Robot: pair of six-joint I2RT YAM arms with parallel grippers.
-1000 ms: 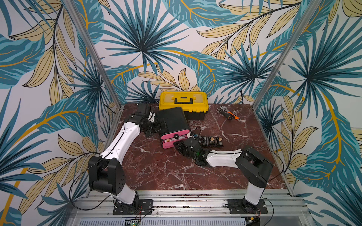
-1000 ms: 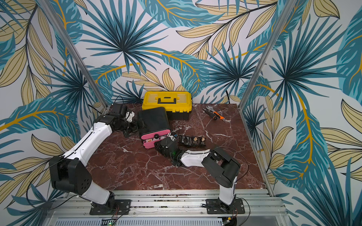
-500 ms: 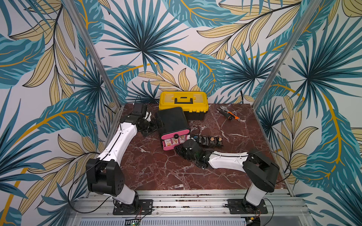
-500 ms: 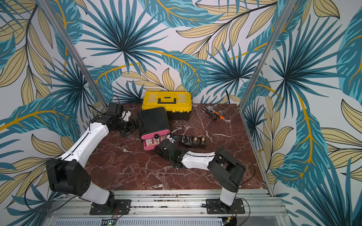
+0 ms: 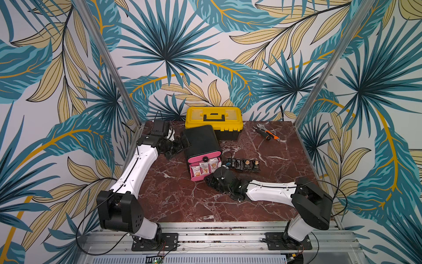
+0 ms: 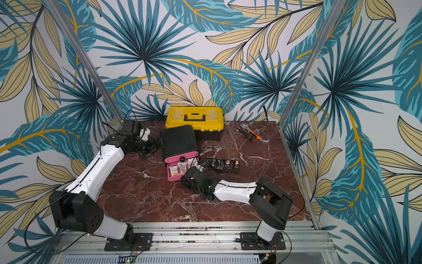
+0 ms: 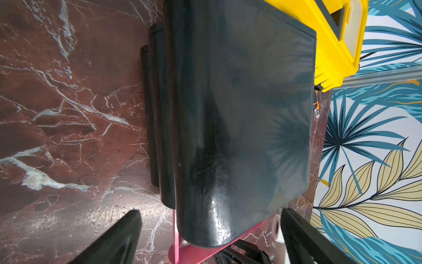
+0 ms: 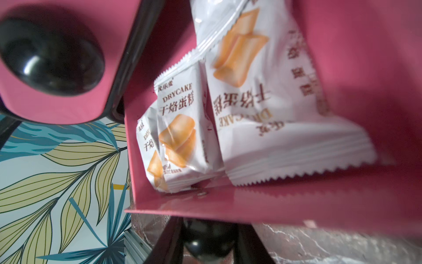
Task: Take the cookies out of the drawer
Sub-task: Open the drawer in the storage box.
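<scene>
Four black cookies (image 5: 245,165) lie in a row on the marble worktop (image 5: 274,201), clear of the pink drawer (image 5: 194,179); at least three white ones (image 8: 182,137) are left inside. The right jaws appear closed narrowly on the drawer's knob (image 8: 205,240); the left jaws gape wide beside the black cabinet (image 5: 199,139). A yellow toolbox (image 5: 213,116) backs onto palm-leaf walls (image 5: 205,45).

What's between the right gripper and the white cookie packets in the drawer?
Only the pink drawer's front wall. The right gripper is shut on its black knob, and the white cookie packets sit right behind that wall. The right wrist view shows this.
</scene>
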